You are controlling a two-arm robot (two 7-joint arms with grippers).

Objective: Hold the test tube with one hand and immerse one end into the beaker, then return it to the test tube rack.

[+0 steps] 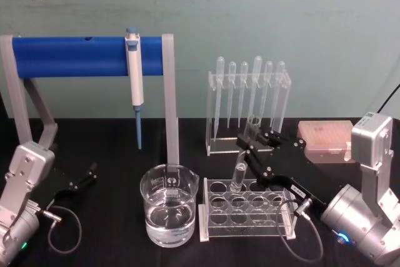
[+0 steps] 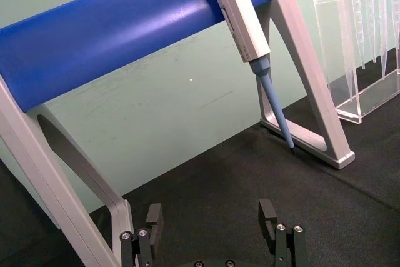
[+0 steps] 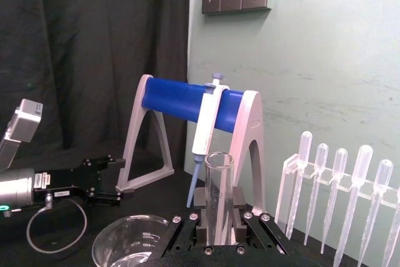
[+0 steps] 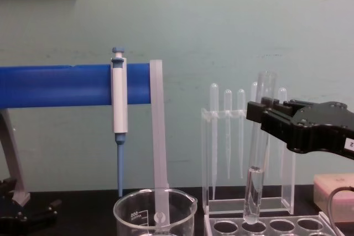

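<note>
My right gripper (image 1: 250, 143) is shut on the test tube (image 1: 239, 176), a clear glass tube held nearly upright over the left end of the acrylic rack (image 1: 247, 209). In the chest view the gripper (image 4: 260, 115) clamps the upper part of the tube (image 4: 255, 186), and the tube's round bottom hangs just above a rack hole. The right wrist view has the tube (image 3: 219, 173) standing between the fingers (image 3: 199, 203). The beaker (image 1: 169, 207), holding clear liquid, stands left of the rack, also seen as the beaker (image 4: 155, 214). My left gripper (image 1: 84, 176) rests open at the far left, its fingers (image 2: 153, 217) spread apart.
A blue bar stand (image 1: 87, 55) carries a white-and-blue pipettor (image 1: 134, 76) behind the beaker. A clear holder with several plastic pipettes (image 1: 250, 101) stands behind the rack. A pink box (image 1: 325, 142) lies at the right. The stand's grey leg (image 1: 170, 104) rises close behind the beaker.
</note>
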